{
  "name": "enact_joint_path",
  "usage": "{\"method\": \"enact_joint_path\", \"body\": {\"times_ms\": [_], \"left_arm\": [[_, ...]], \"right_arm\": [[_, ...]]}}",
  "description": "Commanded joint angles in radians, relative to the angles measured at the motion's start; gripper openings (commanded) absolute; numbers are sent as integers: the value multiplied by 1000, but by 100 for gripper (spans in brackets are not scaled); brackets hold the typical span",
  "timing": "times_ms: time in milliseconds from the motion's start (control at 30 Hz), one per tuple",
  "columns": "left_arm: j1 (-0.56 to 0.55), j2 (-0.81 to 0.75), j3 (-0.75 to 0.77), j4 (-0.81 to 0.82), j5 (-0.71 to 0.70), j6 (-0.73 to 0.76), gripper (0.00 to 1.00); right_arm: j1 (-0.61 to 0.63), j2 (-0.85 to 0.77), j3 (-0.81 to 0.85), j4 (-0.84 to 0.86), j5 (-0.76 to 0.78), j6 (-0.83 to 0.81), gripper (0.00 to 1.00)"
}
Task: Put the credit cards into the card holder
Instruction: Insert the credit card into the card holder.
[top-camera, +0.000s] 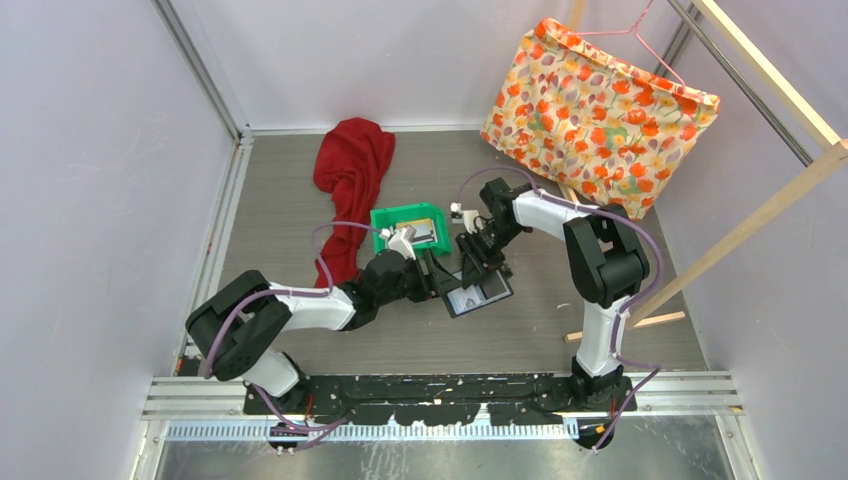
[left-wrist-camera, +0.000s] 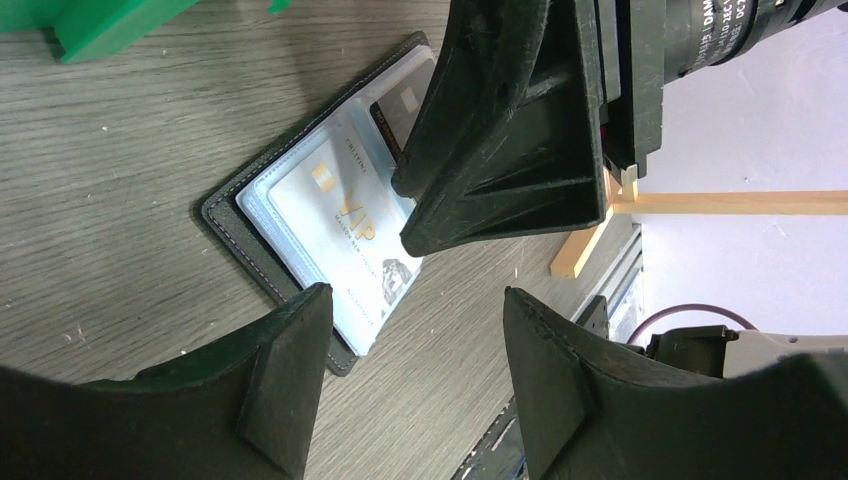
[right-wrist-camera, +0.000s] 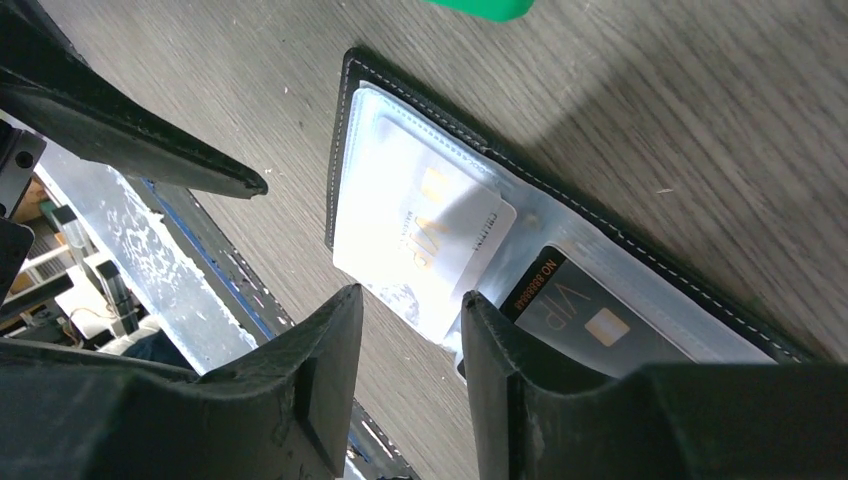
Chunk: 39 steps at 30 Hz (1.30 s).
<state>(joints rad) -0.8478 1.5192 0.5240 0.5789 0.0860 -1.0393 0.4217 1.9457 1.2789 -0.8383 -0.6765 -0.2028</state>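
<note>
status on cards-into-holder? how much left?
Done: the dark card looks pocketed in the open card holder. In hand: the white card is partly in the other pocket, one end out toward the holder's middle; the right gripper is at that end, fingers apart. The left gripper is open and empty. Left: seat the white card; pale flat items in the green bin are probably more cards, count unclear.

1. Left arm stretches low toward the right; left gripper holds its jaws wide apart.
2. Right arm folds back leftward; right gripper tilts down, jaws slightly parted, beside the left one.
</note>
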Motion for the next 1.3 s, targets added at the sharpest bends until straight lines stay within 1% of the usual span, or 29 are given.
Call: {"method": "enact_joint_path", "body": {"times_ms": [0,333,633,733,967,1267], "left_arm": [[4,-32,-14,36,-19,15,64],[4,-13,-17,64,-6,4,63],[4,12,-36,119,3,-30,62],[3,18,-36,121,8,-35,61],[3,12,-41,119,3,-36,60],[3,19,-36,122,10,-34,59]], "right_arm": [[4,-27,2,22,-2,15,45],[8,34,16,9,-23,23,44],[10,86,34,0,-5,42,42],[11,65,37,-5,-20,27,41],[8,-43,14,2,-31,-20,42],[9,-21,22,-10,-59,-28,40]]}}
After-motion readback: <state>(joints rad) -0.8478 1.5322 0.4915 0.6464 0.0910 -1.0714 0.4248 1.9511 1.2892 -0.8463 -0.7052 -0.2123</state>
